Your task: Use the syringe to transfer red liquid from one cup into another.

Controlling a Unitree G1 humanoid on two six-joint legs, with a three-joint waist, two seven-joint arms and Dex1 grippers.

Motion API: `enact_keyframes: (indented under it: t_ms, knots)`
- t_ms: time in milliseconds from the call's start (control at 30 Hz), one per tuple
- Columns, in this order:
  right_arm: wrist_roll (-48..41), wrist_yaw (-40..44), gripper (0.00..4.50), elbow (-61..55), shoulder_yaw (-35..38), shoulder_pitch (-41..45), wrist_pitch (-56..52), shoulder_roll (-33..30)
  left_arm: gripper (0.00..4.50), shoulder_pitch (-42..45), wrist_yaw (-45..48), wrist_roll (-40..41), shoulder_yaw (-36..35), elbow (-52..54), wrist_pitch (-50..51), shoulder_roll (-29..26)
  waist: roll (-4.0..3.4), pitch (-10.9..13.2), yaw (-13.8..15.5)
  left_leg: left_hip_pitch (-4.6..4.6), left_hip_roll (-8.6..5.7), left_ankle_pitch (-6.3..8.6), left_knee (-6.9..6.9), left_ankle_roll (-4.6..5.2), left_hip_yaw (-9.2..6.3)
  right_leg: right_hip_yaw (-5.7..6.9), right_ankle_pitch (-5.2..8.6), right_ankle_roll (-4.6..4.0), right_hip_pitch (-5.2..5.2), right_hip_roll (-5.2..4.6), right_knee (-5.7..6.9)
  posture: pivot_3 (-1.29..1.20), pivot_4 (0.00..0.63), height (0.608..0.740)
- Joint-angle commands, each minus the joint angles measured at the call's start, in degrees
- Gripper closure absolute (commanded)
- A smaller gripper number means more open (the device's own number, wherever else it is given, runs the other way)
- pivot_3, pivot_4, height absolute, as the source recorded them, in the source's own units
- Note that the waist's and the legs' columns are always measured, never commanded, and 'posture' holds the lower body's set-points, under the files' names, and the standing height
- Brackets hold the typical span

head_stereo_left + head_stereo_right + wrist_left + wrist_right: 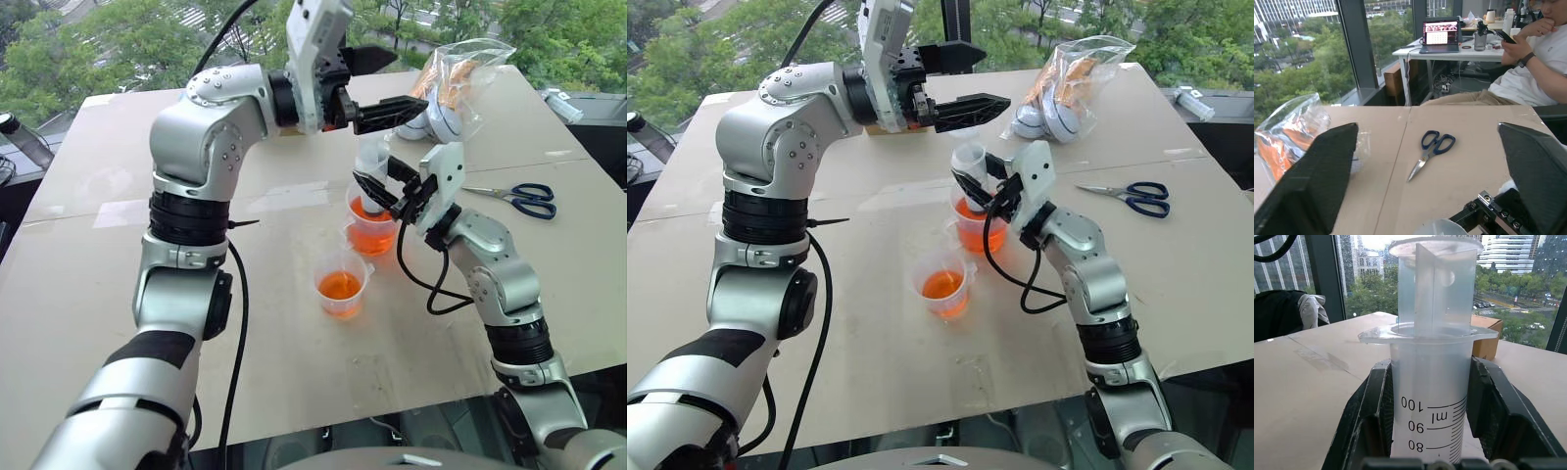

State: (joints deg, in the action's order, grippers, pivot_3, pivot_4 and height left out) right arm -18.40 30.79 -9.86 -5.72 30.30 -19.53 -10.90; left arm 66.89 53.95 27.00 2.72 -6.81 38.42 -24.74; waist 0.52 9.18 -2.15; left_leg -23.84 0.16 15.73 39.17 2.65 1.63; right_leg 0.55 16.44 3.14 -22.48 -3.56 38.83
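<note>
Left eye view: the syringe (373, 174) is held upright in the far cup (372, 223) by the right gripper (390, 196), clamped on its barrel so the tip sits in red liquid (373, 238); the left gripper (380, 86) is spread wide above the plunger, holding nothing; the nearer cup (342, 282) waits.

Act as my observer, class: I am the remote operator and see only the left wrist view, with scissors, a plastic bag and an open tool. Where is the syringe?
Observer: The right tool is shut on the syringe, holding it upright by the barrel.
Operator: Where does its tip sit?
Observer: Inside the larger cup, which holds red liquid.
Operator: And the other cup?
Observer: The smaller cup stands nearer the robot, apart from the syringe, and has red liquid in it too.
</note>
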Motion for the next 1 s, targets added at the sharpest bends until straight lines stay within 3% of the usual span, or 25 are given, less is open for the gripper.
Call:
enact_keyframes:
  t_ms: [33, 533, 733, 1000]
  knots:
    - [-1.2, -0.6, 2.90, -2.8, 1.7, 1.5, 0.1, -0.1, 0.06, 2.4, -0.2, 1.4, -2.7, 2.2, -0.6, -0.9, 0.00, 0.0, 0.0, 0.00, 0.00, 0.00, 0.00, 0.00, 0.00, 0.00, 0.00, 0.00, 0.00, 0.00, 0.00, 0.00, 0.150, 0.740]
    - [-6.6, -4.2, 2.90, -5.2, 5.8, 5.1, -4.4, 1.6, 0.06, 4.1, -5.9, 7.4, -12.3, 3.5, 1.9, -3.5, 0.00, 0.0, -0.1, 0.00, 0.00, 0.00, 0.00, 0.00, -0.01, 0.00, 0.00, 0.00, -0.01, 0.00, 0.01, 0.00, 0.150, 0.740]
    - [-13.5, -8.6, 2.90, -8.7, 10.1, 8.5, -10.7, 2.8, 0.06, -7.5, -8.6, 9.6, -14.5, 12.3, 6.9, -7.8, -0.03, 0.0, -0.3, 0.04, 0.04, -0.01, -0.04, -0.02, -0.01, -0.04, 0.00, 0.00, -0.04, -0.02, 0.05, 0.00, 0.150, 0.740]
    - [-14.9, -8.6, 2.90, -9.7, 10.2, 8.9, -12.2, 0.9, 0.06, -17.4, -11.1, 7.7, -13.0, 17.6, 6.7, -10.7, 0.03, 0.0, 0.1, 0.00, -0.03, -0.02, -0.02, -0.03, -0.10, 0.01, 0.00, 0.00, -0.02, -0.04, 0.02, 0.00, 0.150, 0.740]
